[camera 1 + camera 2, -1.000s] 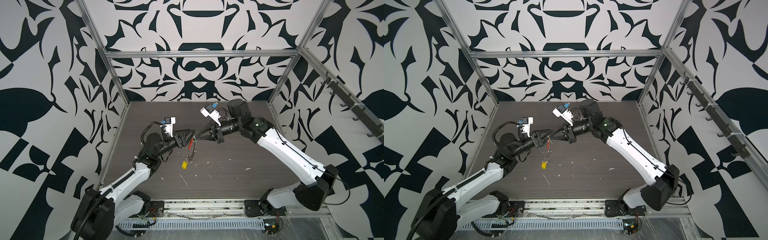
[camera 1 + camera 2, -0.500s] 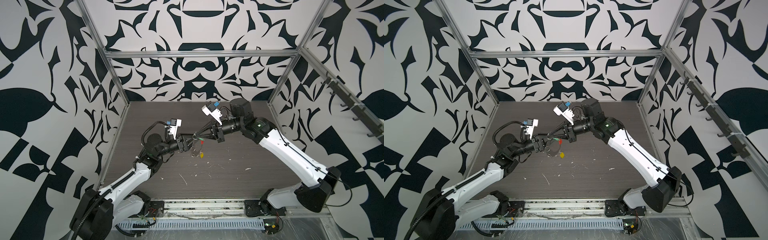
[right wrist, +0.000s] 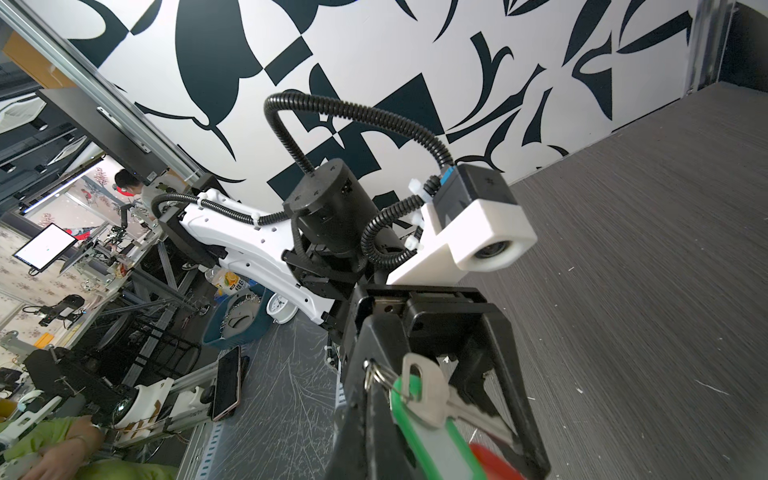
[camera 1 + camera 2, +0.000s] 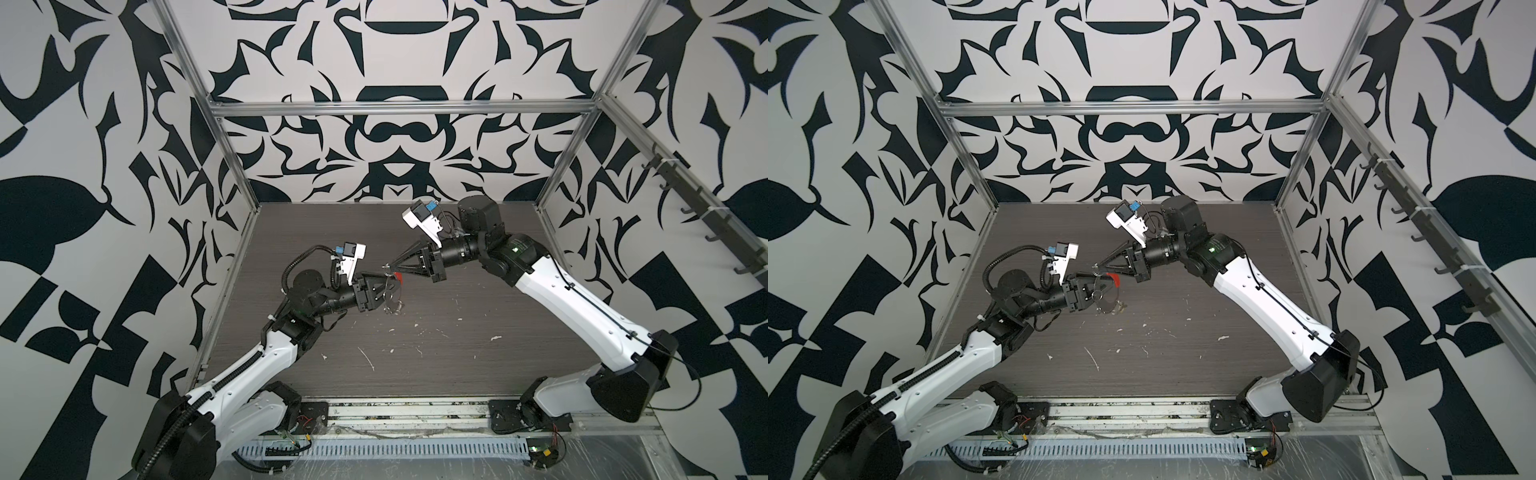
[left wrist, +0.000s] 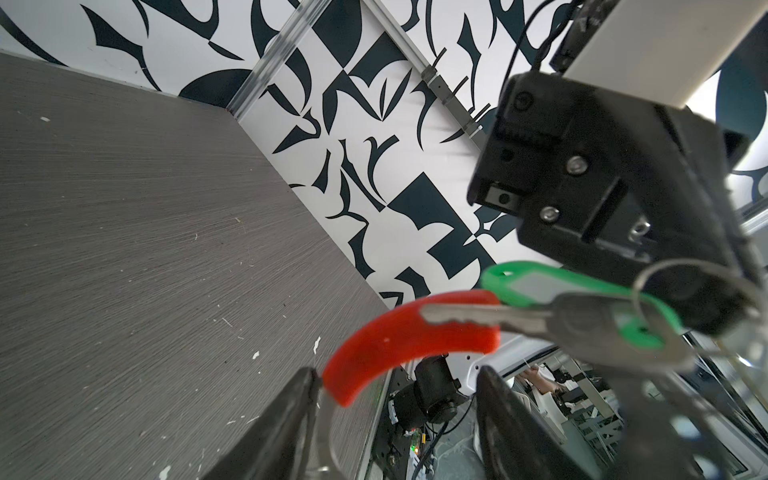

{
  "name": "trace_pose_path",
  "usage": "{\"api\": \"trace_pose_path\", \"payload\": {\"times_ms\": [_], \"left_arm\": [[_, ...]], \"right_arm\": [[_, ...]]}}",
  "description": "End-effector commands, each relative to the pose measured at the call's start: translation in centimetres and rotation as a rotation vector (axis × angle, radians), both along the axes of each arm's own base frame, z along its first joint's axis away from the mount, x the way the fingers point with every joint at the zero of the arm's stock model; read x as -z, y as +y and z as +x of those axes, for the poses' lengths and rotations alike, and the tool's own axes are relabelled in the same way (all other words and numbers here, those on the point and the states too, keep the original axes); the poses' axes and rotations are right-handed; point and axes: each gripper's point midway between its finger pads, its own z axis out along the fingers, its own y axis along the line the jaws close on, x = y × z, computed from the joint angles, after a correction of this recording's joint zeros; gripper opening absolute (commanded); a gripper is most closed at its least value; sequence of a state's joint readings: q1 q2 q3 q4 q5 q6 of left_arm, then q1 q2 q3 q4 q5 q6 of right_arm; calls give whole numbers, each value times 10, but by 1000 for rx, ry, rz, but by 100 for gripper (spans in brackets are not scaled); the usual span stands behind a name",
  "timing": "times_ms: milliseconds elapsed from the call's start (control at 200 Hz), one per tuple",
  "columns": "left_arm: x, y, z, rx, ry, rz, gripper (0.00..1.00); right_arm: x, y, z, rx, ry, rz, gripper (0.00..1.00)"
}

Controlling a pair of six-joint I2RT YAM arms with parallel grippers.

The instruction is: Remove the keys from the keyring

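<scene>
Keyring (image 4: 398, 276) between left gripper (image 4: 390, 293), right gripper (image 4: 386, 266)

One keyring (image 5: 407, 336), one green key (image 5: 525, 286) tag

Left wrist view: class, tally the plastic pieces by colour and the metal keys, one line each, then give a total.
Red sleeve: 1
Green tag: 1
Metal key: 1
Total: 3
</scene>
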State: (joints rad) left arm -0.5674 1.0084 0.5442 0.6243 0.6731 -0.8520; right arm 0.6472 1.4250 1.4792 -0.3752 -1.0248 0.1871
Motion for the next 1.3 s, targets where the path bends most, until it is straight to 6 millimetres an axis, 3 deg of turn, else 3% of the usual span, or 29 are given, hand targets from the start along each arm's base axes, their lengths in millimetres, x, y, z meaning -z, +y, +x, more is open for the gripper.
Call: {"api": "trace_pose_path", "payload": {"times_ms": [0,345,755,990,1295], "left_arm": [[-15,-3,-11,47,-52,-23,64],[-17,-7,-14,65,-22,-28,63],[-40,-2,-35,128,-76,-45,64],[-32,-4,-19,74,-18,-9,63],[-12,3,4,-78,-21,121,62]], "right_arm": [[-26,1,5,14,-71,60,0],[-28,3,33,88,-56,86,0],[-15,11,56,147,-56,60,0],[-13,20,52,67,-12,98,0],[-29,14,28,-30,-44,152,0]]}}
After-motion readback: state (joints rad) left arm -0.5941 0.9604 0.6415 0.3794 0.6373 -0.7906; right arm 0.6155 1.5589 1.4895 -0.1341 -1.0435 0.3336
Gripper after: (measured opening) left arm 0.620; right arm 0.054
